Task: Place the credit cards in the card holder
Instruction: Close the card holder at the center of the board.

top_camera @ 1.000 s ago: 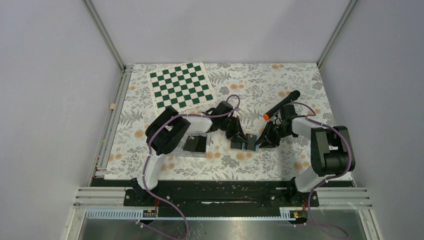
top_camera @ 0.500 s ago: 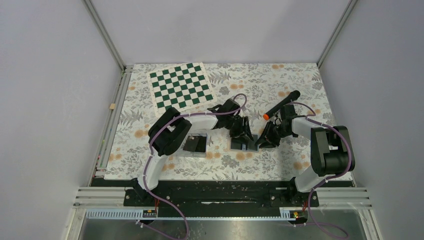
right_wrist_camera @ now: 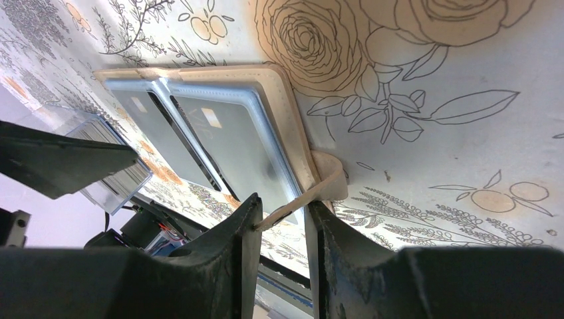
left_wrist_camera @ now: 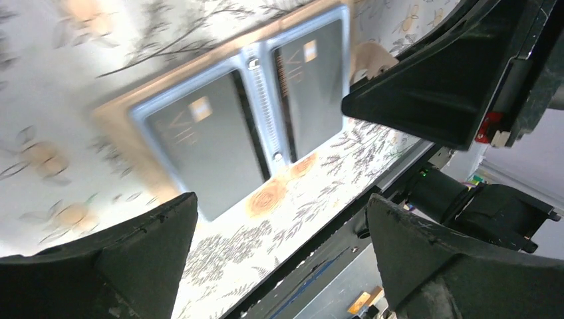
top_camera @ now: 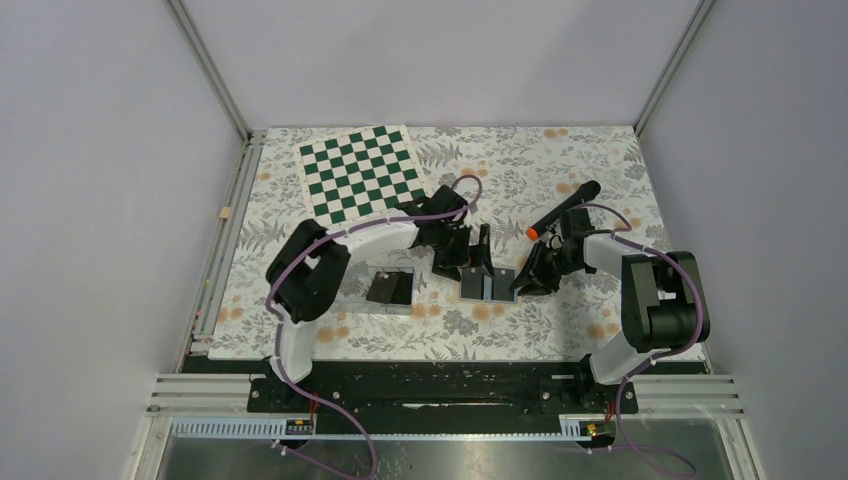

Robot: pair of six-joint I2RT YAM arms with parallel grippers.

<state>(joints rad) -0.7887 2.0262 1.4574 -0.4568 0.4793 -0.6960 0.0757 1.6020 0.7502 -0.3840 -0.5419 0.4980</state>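
Card holder (top_camera: 487, 285) lies open on the table (top_camera: 560, 325), central toward its near edge, credit cards (left_wrist_camera: 206, 143) seated; left gripper (left_wrist_camera: 276, 199) spread empty above; right gripper (right_wrist_camera: 279, 219) pinches its tab (right_wrist_camera: 326, 183); an uneven tug may spill the cards.

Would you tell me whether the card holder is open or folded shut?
Open: the card holder lies spread flat, lining up, with a black credit card in each half; the right hand pinches its strap.
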